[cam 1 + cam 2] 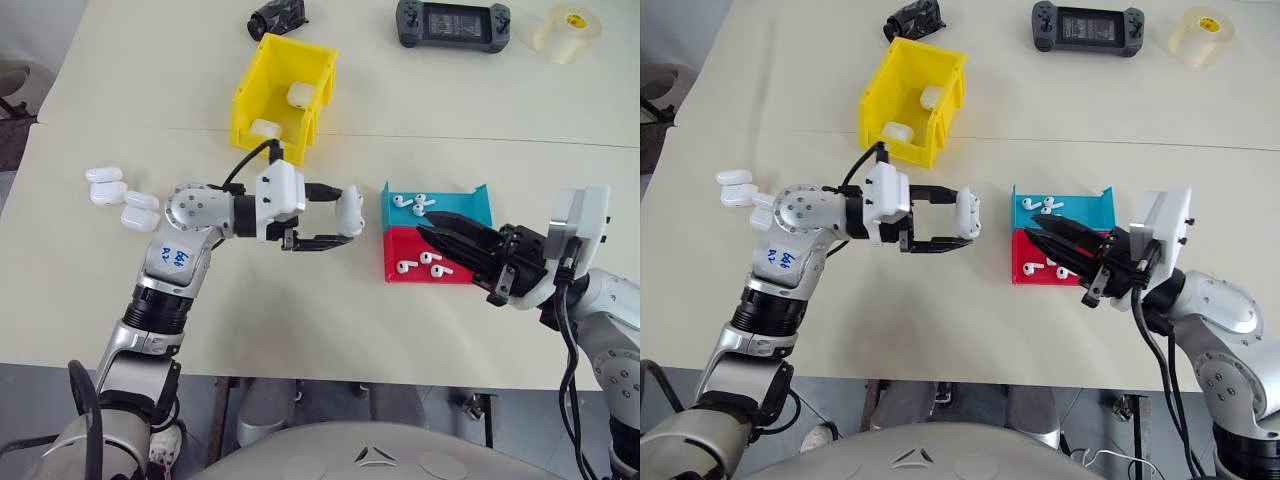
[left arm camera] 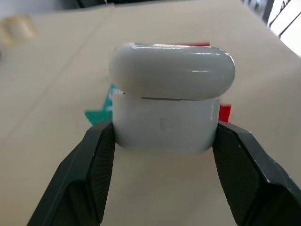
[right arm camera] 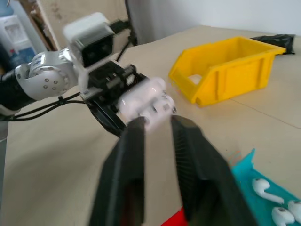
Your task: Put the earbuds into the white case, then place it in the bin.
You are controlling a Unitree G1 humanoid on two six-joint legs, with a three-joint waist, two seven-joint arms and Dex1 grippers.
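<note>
- The left gripper (image 1: 335,227) is clamped on the white case (image 1: 349,211), one black finger on each side of its body, holding it in the air above the table (image 1: 300,320). In the right wrist view the case's lid (image 2: 171,70) is flipped wide open, with the earbud sockets exposed.
- The right gripper (image 1: 432,231) has its two fingers brought together with a slim gap between them in the right wrist view; I can't make out anything pinched between the tips. It points toward the held case, its tips over the trays and apart from the case.
- Just under that gripper sit two shallow trays side by side: a blue tray (image 1: 470,210) holding a few earbuds (image 1: 408,202), and a red tray (image 1: 400,250) next to it with more white earbuds (image 1: 432,262) in it.
- The bin (image 1: 281,95) stands farther back on the table, beyond the left gripper, with two white cases (image 1: 300,95) already lying inside it.
- A cluster of spare cases (image 1: 120,197) lies on the table beside the left arm.
- Along the far edge lie a black handheld game console (image 1: 452,23), a roll of clear tape (image 1: 567,33) and a small black object (image 1: 277,17) I can't identify.
- Nothing stands between the held case and the bin.
</note>
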